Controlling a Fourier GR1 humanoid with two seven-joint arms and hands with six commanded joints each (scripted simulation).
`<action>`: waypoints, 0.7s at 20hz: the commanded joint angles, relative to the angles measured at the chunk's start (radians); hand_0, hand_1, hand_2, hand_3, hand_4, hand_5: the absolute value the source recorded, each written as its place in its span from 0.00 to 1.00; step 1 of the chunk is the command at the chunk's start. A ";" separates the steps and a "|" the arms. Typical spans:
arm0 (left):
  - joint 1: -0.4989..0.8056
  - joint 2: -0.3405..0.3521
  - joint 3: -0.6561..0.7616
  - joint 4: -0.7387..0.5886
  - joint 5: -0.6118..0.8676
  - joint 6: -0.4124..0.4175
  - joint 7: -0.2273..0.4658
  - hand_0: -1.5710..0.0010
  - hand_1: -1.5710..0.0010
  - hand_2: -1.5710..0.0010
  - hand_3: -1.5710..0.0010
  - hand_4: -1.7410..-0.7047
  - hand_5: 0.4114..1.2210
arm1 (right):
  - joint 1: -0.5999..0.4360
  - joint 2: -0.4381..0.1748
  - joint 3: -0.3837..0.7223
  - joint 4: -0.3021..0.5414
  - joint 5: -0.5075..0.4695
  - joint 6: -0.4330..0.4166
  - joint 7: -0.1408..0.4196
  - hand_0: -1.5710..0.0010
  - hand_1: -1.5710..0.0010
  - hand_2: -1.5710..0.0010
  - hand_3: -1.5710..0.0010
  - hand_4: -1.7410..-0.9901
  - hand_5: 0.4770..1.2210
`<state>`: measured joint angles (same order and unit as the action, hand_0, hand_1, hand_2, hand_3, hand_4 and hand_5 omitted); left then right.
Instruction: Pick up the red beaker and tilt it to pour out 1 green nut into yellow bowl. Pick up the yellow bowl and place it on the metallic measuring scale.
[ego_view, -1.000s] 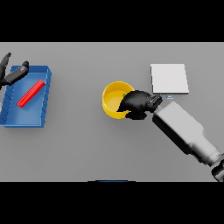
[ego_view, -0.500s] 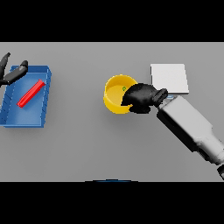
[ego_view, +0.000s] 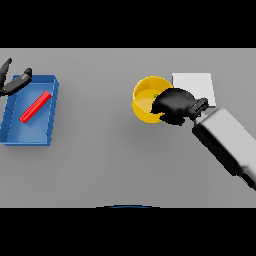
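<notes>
My right hand (ego_view: 175, 105) holds bowl (ego_view: 145, 100) rim, fingers curled. Bowl moved up, closer to scale (ego_view: 196, 85). Nut (ego_view: 155, 95) inside. Nearly there.

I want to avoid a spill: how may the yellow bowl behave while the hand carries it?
The yellow bowl looks rigid, so it should keep its shape. The right hand grips only one rim, so it may tilt. The small green nut inside could slide.
</notes>
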<state>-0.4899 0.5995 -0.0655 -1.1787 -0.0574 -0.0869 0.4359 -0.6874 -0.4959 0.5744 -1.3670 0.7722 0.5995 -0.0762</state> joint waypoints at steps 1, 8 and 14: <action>0.016 0.005 0.005 -0.008 0.007 -0.002 -0.003 1.00 1.00 1.00 1.00 0.90 0.37 | -0.006 -0.018 -0.015 0.004 0.000 -0.010 -0.007 0.02 0.00 0.05 0.24 0.00 1.00; 0.027 -0.002 0.007 -0.055 0.019 0.012 0.055 1.00 1.00 1.00 1.00 0.87 0.40 | -0.071 -0.082 -0.093 0.149 0.012 -0.135 -0.041 0.00 0.00 0.02 0.27 0.00 1.00; 0.036 -0.011 0.000 -0.084 0.020 0.025 0.099 1.00 1.00 1.00 1.00 0.85 0.43 | -0.099 -0.078 -0.125 0.342 0.045 -0.229 -0.046 0.00 0.00 0.02 0.26 0.00 1.00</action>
<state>-0.4541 0.5886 -0.0657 -1.2627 -0.0375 -0.0620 0.5352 -0.7857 -0.5741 0.4497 -1.0251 0.8182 0.3709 -0.1195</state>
